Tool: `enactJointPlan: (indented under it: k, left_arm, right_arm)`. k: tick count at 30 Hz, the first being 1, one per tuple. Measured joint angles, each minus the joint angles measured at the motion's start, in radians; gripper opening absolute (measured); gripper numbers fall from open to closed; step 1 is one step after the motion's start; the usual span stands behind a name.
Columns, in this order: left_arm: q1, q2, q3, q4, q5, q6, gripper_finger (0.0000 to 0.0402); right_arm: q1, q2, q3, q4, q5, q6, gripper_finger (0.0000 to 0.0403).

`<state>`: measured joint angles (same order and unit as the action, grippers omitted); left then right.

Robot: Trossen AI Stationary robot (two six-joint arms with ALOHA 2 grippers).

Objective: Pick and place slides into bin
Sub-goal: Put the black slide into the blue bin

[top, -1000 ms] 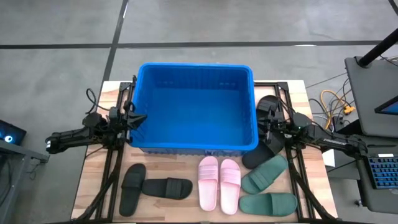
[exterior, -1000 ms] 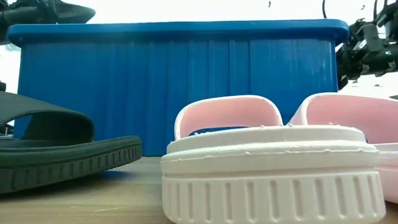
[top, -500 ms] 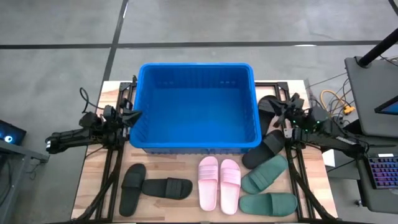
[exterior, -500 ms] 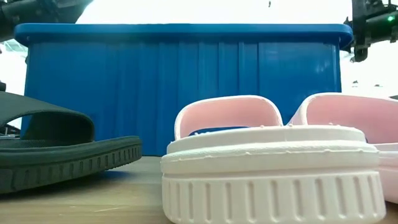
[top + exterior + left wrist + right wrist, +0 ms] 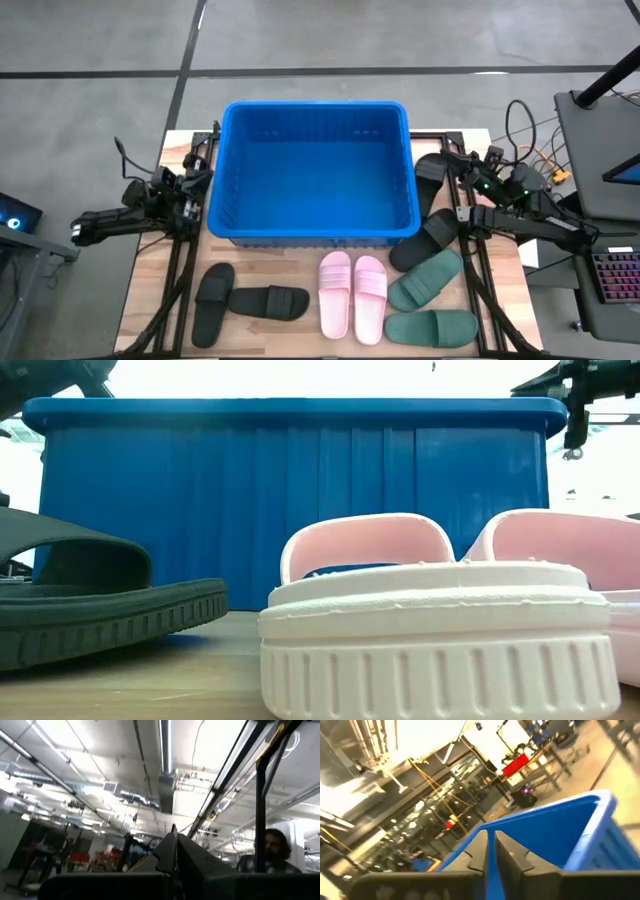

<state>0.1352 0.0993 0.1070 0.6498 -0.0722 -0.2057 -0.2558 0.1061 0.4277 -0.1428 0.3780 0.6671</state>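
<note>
Moved: both my arms have drawn back from the bin's side walls, out toward the counter's left and right edges.
Left gripper (image 5: 200,182): by the counter's left edge, just off the bin's left wall; its dark fingers (image 5: 167,852) are pressed together on nothing.
Right gripper (image 5: 452,170): near the counter's right edge, above a black slide; the fingers (image 5: 480,851) stand close with a thin slit between them, and I cannot tell whether that counts as shut. Nothing held.
Bin (image 5: 312,235): bright blue plastic tub, rectangular, ribbed walls, thick rounded rim, at the counter's far middle, no slides inside.
Slides: flat, wide-strapped, along the near edge: black pair (image 5: 245,300) near-left, light pink pair (image 5: 352,292) middle with ridged sole edges, dark green pair (image 5: 428,305) near-right, black ones (image 5: 425,238) by the right edge.
Counter (image 5: 150,285): pale wood planks.
</note>
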Motion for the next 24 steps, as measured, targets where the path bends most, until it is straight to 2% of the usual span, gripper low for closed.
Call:
enactJointPlan:
  k: [4,6,10,14,16,24]
  left_arm:
    - [0.0,0.049,0.01,0.039,-0.096,0.001,0.0038]
    - [0.0,0.076,0.013,0.073,-0.141,-0.018,0.0059]
    - [0.0,0.131,0.02,0.203,-0.138,-0.077,0.0093]
    - [0.0,0.185,0.041,0.272,-0.044,-0.073,0.0115]
    - [-0.001,0.216,0.053,0.267,-0.043,-0.074,0.0121]
    - [0.0,0.326,0.134,0.269,-0.045,-0.076,0.0125]
  right_arm:
    - [0.0,0.087,0.057,-0.002,-0.022,0.012,0.0085]
    - [0.0,0.133,0.088,-0.011,-0.022,-0.035,0.011]
    - [0.0,0.216,0.18,-0.036,-0.084,-0.179,0.0146]
    - [0.0,0.293,0.278,-0.047,-0.195,-0.24,0.0164]
    - [0.0,0.328,0.337,-0.101,-0.216,-0.268,0.0168]
    - [0.0,0.47,0.606,-0.431,-0.115,-0.353,0.0171]
